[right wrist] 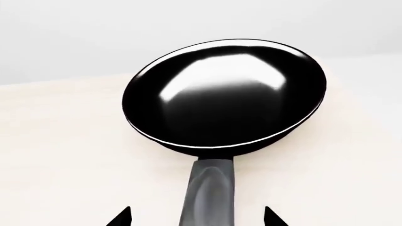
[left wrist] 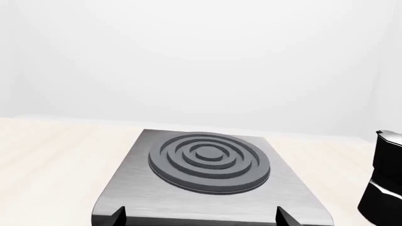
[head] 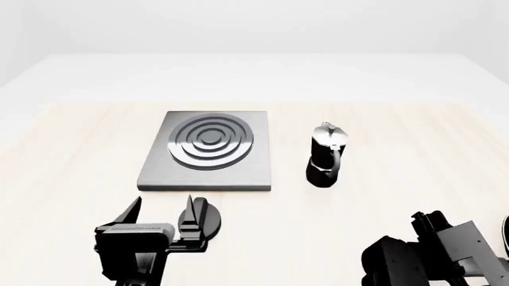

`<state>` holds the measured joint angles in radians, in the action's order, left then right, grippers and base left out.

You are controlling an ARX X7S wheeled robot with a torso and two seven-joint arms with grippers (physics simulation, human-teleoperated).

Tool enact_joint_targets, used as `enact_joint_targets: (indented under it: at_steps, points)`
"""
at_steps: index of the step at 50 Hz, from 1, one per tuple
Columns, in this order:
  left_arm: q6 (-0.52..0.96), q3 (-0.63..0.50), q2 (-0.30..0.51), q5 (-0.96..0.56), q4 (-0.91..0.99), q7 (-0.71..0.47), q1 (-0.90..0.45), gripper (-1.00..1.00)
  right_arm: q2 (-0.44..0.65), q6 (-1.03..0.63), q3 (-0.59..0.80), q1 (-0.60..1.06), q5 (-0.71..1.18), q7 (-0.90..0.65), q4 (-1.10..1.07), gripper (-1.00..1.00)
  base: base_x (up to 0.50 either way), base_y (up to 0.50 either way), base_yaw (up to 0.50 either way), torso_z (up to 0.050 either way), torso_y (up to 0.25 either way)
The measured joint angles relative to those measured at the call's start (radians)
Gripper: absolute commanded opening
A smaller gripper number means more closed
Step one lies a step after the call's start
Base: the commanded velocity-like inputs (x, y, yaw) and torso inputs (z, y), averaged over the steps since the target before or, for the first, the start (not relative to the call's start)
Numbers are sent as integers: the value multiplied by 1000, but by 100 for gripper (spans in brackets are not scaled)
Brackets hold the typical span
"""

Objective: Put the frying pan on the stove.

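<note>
The frying pan [right wrist: 226, 94], glossy black with a shiny inside, lies on the pale wooden table. Its long handle [right wrist: 210, 188] runs back between my right gripper's [right wrist: 196, 217] two fingertips, which stand wide apart on either side without touching it. In the head view only a sliver of the pan shows at the far right edge [head: 506, 229]. The stove [head: 208, 156] is a grey square plate with a dark ring burner, left of centre. My left gripper [head: 161, 213] is open and empty just before the stove's near edge [left wrist: 207, 162].
A black-and-silver moka pot [head: 326, 156] stands upright right of the stove; it also shows in the left wrist view [left wrist: 384, 176]. A small round black knob [head: 210, 218] sits beside my left gripper's inner finger. My right arm [head: 433, 250] fills the lower right.
</note>
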<state>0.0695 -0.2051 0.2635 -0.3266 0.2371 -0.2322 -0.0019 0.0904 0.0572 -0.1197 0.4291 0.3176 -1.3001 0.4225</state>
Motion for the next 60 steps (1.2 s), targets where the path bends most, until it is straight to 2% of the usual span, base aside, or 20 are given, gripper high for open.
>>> enact_joint_targets:
  at_steps: [34,35,60]
  points:
    - [-2,-20,9,6,3,-19,-3,100,0,36,-2,11,44,15,95,100,0,0,0,0,0]
    - [-3,-20,10,6,3,-20,-3,100,0,37,-2,10,46,15,97,-100,0,0,0,0,0]
    - [2,-35,17,8,16,-33,-6,100,11,44,8,-20,67,13,67,-100,0,0,0,0,0]
